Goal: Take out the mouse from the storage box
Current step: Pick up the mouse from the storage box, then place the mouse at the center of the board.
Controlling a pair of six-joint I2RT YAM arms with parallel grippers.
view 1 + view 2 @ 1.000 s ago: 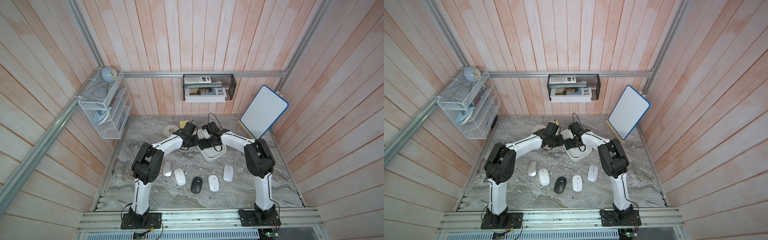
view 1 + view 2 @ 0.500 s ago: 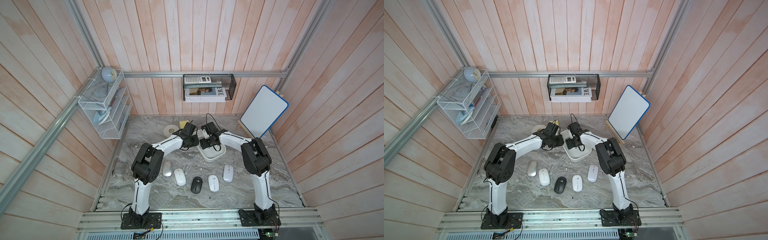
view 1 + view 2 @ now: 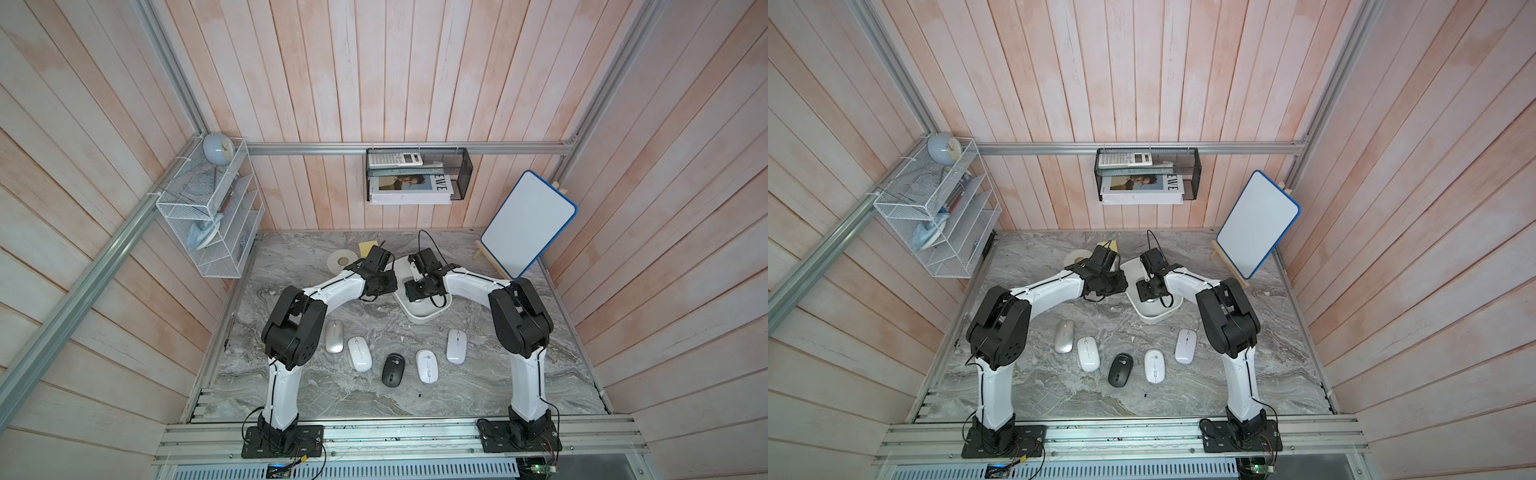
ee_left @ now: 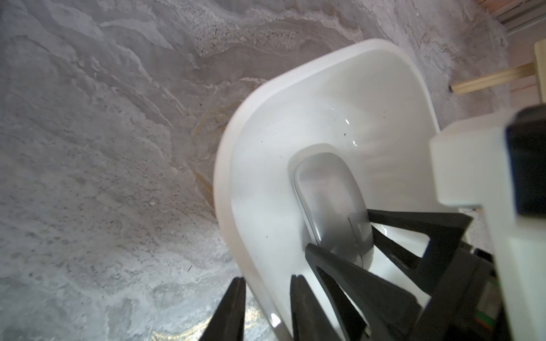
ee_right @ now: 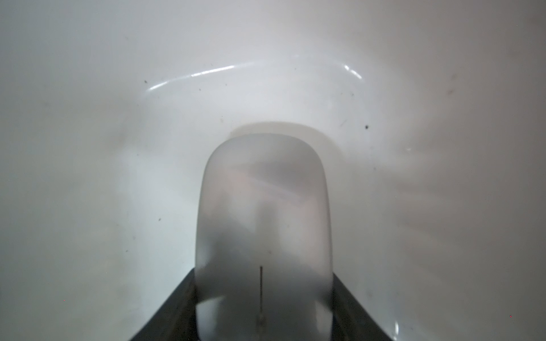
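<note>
Clamping mouse [image 5: 263, 206] inside storage box [image 4: 230, 183]: right claw [image 5: 263, 283]

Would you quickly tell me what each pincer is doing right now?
Left pincer: part open at the storage box wall.
Right pincer: closed on the silver mouse, inside the box.

Looks like a fake office nook in a lab rig: aluminium rail [image 3: 395, 436] along the marble surface [image 3: 291, 257], wall basket [image 3: 463, 174] above it, whiteboard [image 3: 528, 224] on it.

Six mice [image 3: 393, 369], one storage box [image 3: 428, 319]
</note>
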